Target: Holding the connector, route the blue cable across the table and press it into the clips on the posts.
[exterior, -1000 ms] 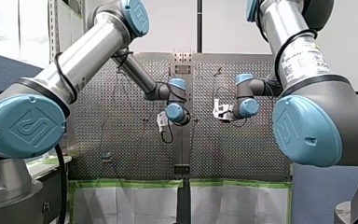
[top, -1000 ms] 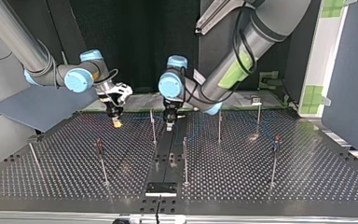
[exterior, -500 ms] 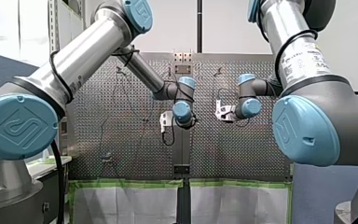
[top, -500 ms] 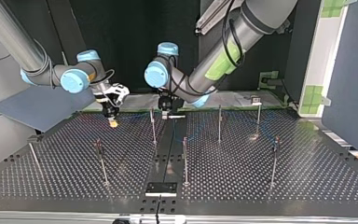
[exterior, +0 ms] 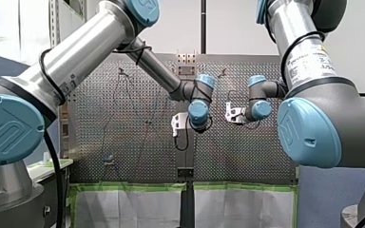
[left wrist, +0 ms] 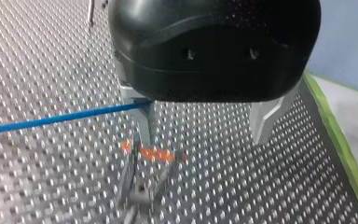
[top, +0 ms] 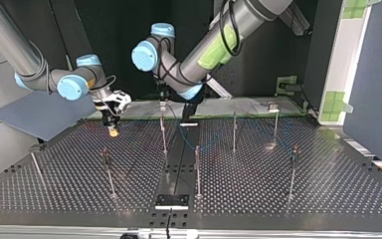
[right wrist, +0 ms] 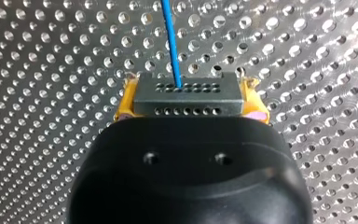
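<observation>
Right now the move turns on how the blue cable (left wrist: 51,119) lies against your left tool (left wrist: 203,135). In the left wrist view the cable runs in from beside the tool and meets the outer face of one metal finger (left wrist: 142,119); none of it shows in the gap between the fingers. Its long axis runs roughly along the line joining the two fingers, so it lies beside the tool, not across its mouth. That tool is wide open and holds nothing. You cannot tell whether the finger presses on the cable or only stands in front of it. Just under that same finger a post (left wrist: 137,196) with an orange mark shows, blurred, on the perforated tabletop (left wrist: 51,51).

Your right tool (right wrist: 189,107) is clamped on the connector (right wrist: 186,93), with yellow pads (right wrist: 126,105) on either side of the dark block, and the cable leaves the block straight ahead over the tabletop. In the top view this tool sits at the left, well apart from the middle post, so your left arm is the nearer one. As I read it, the cable must come down onto that post while the right tool holds the line taut, and it could slip off the finger
</observation>
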Controlling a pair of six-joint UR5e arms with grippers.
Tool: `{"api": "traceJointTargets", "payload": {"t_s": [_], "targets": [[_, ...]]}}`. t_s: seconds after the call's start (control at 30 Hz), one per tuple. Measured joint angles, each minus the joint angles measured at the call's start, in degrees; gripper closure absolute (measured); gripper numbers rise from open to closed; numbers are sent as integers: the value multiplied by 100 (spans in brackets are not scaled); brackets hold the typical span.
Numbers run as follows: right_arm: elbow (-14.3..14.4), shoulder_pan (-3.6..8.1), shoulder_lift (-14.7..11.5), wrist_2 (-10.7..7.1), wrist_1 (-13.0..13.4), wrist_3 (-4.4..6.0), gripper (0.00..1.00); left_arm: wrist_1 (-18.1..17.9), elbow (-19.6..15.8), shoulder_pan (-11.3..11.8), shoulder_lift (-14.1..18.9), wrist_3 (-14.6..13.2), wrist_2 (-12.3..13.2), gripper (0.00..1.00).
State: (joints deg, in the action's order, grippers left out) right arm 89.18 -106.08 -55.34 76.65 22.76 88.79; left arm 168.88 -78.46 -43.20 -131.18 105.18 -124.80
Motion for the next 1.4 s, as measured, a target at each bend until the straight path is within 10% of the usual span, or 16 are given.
{"api": "traceJointTargets", "payload": {"t_s": [0.33, 0.93, 1.4], "targets": [[1, 11, 3, -4, 10, 0, 100, -66, 0, -359, 138, 59, -518, 0], [0, 28, 7, -19, 7, 0, 100, -549, -289, 143, 154, -341, -1086, 0], [-1, -39, -2, -616, 6, -135, 100, -1229, -717, -57, 696, -863, -1069, 0]]}}
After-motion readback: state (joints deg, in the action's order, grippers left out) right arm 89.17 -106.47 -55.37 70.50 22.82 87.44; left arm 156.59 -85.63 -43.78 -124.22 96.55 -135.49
